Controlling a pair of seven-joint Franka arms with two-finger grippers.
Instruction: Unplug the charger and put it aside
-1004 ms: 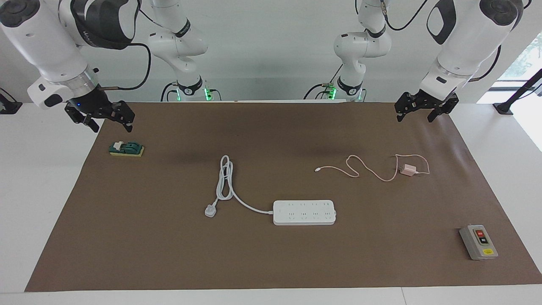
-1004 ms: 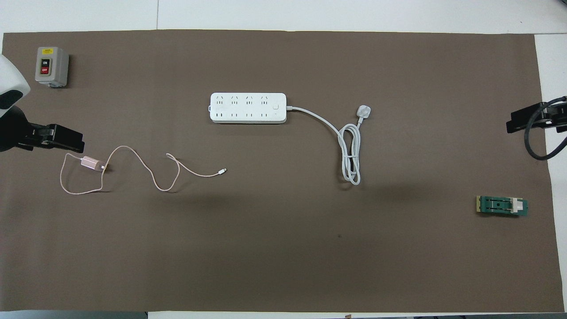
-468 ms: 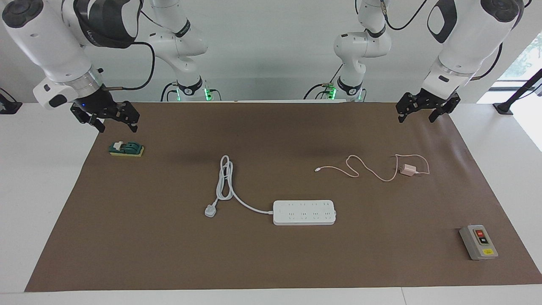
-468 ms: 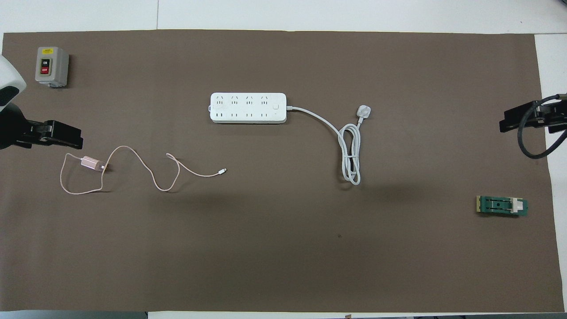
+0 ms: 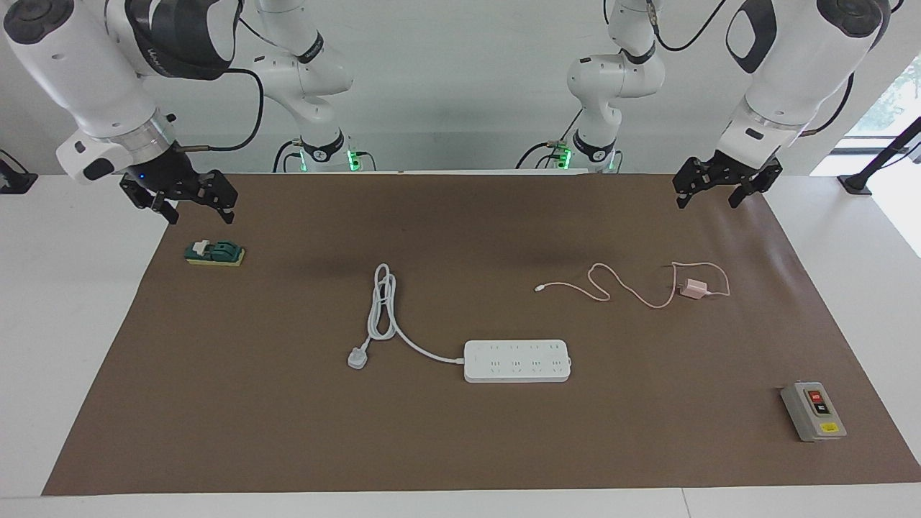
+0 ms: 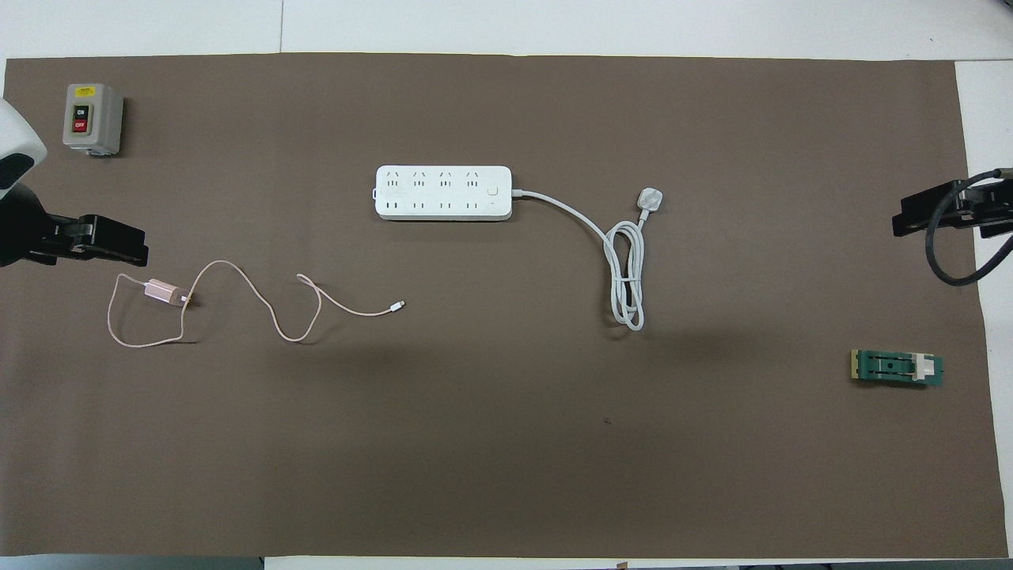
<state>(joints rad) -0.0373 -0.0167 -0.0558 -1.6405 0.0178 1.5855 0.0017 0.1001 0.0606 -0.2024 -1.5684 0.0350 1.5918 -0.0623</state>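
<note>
Pink charger (image 5: 693, 289) lies unplugged, well apart from the strip (image 5: 517, 360), while we hold both empty grippers, left (image 5: 717, 188) spread, right (image 5: 181, 196) unreadable, clear.

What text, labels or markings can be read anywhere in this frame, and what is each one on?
"ON": black upper button of the grey switch box, overhead view.
"OFF": red lower button of the same box.
Yellow sticker on that box: print too small to read.
Lettering on the right arm's dark upper casing: too blurred to read.
Power strip: socket markings only, no legible words.
Charger: no text visible.
</note>
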